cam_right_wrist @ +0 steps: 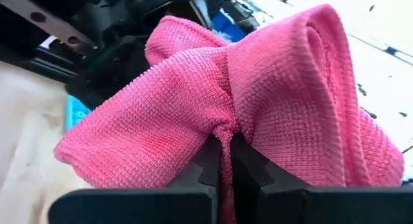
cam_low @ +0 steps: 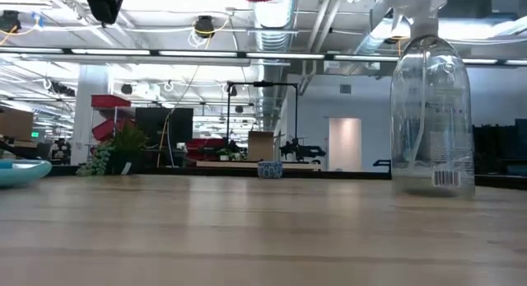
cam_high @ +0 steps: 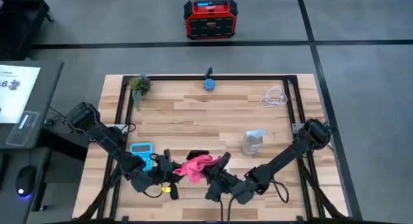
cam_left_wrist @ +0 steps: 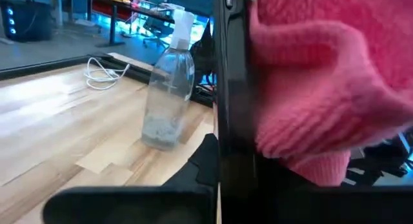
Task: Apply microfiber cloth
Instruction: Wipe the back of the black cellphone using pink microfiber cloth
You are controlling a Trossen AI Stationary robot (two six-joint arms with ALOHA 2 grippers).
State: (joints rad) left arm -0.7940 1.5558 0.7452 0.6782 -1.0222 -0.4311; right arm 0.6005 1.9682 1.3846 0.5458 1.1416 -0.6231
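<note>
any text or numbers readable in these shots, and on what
"6": large dark digit on the white sheet at the left edge of the high view; the rest is cut off.
Barcode label on the clear spray bottle: digits too small to read.
Red and black box on the floor: blue display and labels too blurred.
Light blue calculator: keys unreadable.

Both arms are dark, almost black, built of slim straight links with thicker round joints. Behind the left gripper [cam_high: 169, 174] a small yellow part shows, and thin black cables loop beside each wrist. The right gripper [cam_right_wrist: 222, 161] has two flat, matte black fingers.
</note>
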